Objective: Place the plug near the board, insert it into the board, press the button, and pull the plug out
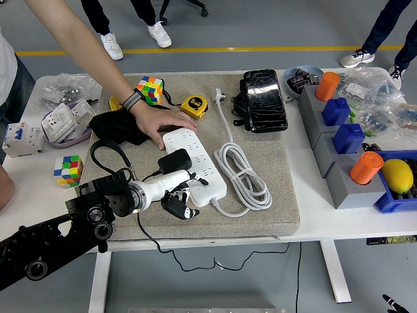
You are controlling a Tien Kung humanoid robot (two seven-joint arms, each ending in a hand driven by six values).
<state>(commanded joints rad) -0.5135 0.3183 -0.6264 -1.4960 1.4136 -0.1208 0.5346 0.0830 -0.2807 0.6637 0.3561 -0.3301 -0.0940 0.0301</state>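
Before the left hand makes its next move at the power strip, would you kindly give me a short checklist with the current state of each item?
1. Black plug seated on the power strip: it sits on the strip's left side; full insertion cannot tell.
2. Strip held steady: ok, the person's hand presses on its far end.
3. Left hand at the strip: ok, beside its near end, just below the plug.
4. Grip on the plug: none, the fingers are curled below it, not around it.
5. Plug's black cable free: ok, it trails off the table's near edge.
6. Coiled white cord clear of the hand: ok, it lies right of the strip.
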